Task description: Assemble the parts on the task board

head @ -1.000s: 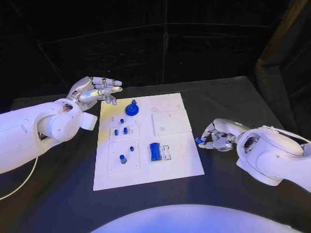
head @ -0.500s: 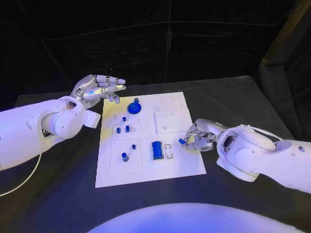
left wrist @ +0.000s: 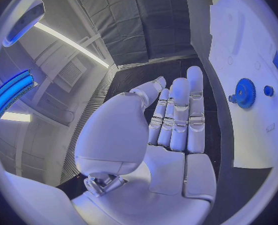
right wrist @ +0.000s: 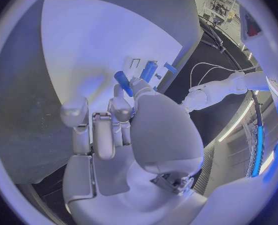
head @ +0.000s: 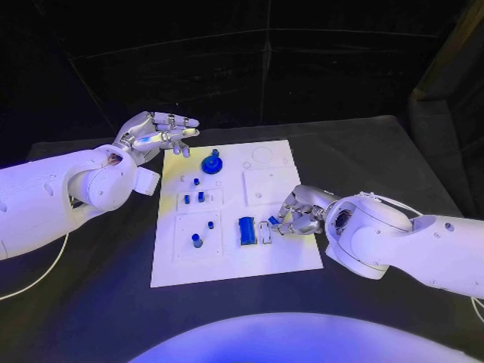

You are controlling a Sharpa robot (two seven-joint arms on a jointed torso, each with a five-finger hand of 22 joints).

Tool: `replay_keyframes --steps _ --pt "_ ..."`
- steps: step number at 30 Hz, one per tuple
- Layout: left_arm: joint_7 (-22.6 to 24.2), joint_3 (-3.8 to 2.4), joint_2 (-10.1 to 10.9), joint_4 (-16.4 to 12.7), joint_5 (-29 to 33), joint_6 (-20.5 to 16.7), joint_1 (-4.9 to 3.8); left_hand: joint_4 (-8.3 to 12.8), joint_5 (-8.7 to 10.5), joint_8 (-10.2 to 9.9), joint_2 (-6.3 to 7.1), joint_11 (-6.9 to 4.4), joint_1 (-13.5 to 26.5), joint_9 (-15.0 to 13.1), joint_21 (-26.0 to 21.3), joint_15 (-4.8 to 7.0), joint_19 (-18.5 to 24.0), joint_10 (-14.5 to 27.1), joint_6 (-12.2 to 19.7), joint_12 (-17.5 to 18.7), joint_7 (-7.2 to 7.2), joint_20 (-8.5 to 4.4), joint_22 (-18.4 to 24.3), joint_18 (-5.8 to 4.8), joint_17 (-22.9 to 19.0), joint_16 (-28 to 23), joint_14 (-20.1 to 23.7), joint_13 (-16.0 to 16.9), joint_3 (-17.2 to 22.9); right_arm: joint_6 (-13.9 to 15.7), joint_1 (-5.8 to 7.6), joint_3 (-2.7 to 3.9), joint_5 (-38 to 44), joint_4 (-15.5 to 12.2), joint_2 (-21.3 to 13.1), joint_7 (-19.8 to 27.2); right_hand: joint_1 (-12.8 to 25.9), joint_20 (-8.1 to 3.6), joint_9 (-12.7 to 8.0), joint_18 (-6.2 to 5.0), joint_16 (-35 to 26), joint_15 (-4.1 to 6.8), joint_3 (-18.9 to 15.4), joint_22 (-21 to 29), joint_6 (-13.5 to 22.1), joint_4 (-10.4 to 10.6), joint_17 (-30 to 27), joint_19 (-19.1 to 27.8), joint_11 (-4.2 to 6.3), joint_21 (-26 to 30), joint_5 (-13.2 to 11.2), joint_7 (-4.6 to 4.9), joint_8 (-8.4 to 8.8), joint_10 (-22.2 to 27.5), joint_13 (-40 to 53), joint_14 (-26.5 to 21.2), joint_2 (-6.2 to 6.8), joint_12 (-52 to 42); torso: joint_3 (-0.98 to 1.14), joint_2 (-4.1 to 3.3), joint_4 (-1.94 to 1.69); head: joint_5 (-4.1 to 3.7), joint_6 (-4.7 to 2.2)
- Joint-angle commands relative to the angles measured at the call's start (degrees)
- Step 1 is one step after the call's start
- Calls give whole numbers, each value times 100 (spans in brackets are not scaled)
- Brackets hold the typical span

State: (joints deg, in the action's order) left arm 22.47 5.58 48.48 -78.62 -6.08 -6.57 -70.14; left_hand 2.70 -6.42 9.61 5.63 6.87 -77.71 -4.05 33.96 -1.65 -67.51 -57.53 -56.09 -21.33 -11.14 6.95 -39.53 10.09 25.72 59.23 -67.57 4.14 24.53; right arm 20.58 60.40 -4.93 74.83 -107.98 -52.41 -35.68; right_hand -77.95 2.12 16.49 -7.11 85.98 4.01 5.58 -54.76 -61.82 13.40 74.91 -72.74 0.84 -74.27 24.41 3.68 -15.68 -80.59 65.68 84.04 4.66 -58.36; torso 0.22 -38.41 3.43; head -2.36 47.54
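Observation:
The white task board (head: 280, 253) lies mid-table with blue parts on it: a gear (head: 212, 163) at its far end, small pegs (head: 194, 200) in the left blocks, and a tall blue block (head: 246, 230) beside an empty slot (head: 265, 234). My right hand (head: 299, 212) hovers over the board's right side and pinches a small blue part (head: 274, 221) just above that slot; the right wrist view shows this blue part (right wrist: 123, 82) at my fingertips. My left hand (head: 158, 134) floats above the board's far left corner, fingers together and holding nothing. The gear (left wrist: 244, 92) appears to the right of my left hand (left wrist: 176, 115).
The black table (head: 373, 155) extends around the board on all sides, with dark curtains behind. A white cable (head: 35, 281) runs along the table at the left.
My right hand has travelled left from the bare table onto the board with the blue part, reaching the slot by the blue block. The left hand stayed put.

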Motion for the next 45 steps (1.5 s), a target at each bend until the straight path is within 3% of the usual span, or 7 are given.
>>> replay_keyframes --steps 1,9,14,31,36,41,45 --pt "20 -4 2 -12 16 54 -8 -4 -10 31 3 -10 46 9 -32 5 31 45 32 -23 5 13 7 34 -8 12 47 -10 -25 -106 6 2 -37 9 43 -71 91 -10 16 62 28 49 -5 -17 -75 58 816 -41 14 -27 48 -19 -55 -59 35 460 2 -56 2 8 10 4 -2" --pt "12 -4 -12 -13 16 63 -8 -4 -10 31 3 -10 46 9 -32 5 31 45 32 -23 5 13 7 34 -8 12 47 -10 -25 -235 6 2 -36 106 217 -148 319 -42 70 56 -1 82 -101 19 -169 166 767 -21 50 -6 288 -60 -73 -51 -56 448 76 89 0 11 7 -6 6" --pt "10 -4 -16 -15 16 65 -8 -4 -10 31 3 -10 46 9 -32 5 31 45 32 -23 5 13 7 34 -8 12 47 -10 -25 -322 6 1 -36 144 294 -190 338 -45 75 55 0 84 -111 26 -177 176 770 -17 51 -2 309 -62 -74 -52 -64 448 79 102 1 -1 -5 2 7" --pt "-9 -4 -12 -23 16 97 -9 1 -12 43 -1 -6 52 10 -37 4 31 63 47 -37 2 15 12 35 -20 19 52 -13 -28 -623 5 1 51 207 410 -275 530 -58 131 57 2 96 -234 20 -249 264 778 -19 66 3 349 -84 -91 -73 -109 450 120 179 4 3 7 9 34" --pt "-14 -4 -12 -22 16 101 -9 1 -12 43 -1 -6 52 10 -37 4 31 63 47 -37 2 15 12 35 -20 19 52 -13 -28 -618 5 1 108 222 423 -278 725 -65 169 57 1 103 -374 22 -281 306 779 -19 73 8 573 -93 -97 -97 -88 450 118 169 4 0 3 8 34" --pt "-27 -4 -14 -22 16 108 -9 1 -12 43 -1 -6 52 10 -37 4 31 63 47 -37 2 15 12 35 -20 19 52 -13 -28 -613 5 1 152 235 436 -280 875 -67 199 58 1 104 -503 20 -298 314 780 -20 74 11 473 -96 -101 -103 -99 450 80 199 3 -2 3 3 34" --pt "-32 -4 -22 -17 16 114 -9 -4 -13 44 -1 -4 63 11 -39 2 31 71 54 -41 0 17 14 34 -24 21 52 -14 -33 -582 5 1 171 247 448 -280 1061 -64 227 53 -12 99 -649 45 -290 314 761 -7 69 27 221 -93 -89 -102 -108 446 6 229 3 1 8 -3 37"
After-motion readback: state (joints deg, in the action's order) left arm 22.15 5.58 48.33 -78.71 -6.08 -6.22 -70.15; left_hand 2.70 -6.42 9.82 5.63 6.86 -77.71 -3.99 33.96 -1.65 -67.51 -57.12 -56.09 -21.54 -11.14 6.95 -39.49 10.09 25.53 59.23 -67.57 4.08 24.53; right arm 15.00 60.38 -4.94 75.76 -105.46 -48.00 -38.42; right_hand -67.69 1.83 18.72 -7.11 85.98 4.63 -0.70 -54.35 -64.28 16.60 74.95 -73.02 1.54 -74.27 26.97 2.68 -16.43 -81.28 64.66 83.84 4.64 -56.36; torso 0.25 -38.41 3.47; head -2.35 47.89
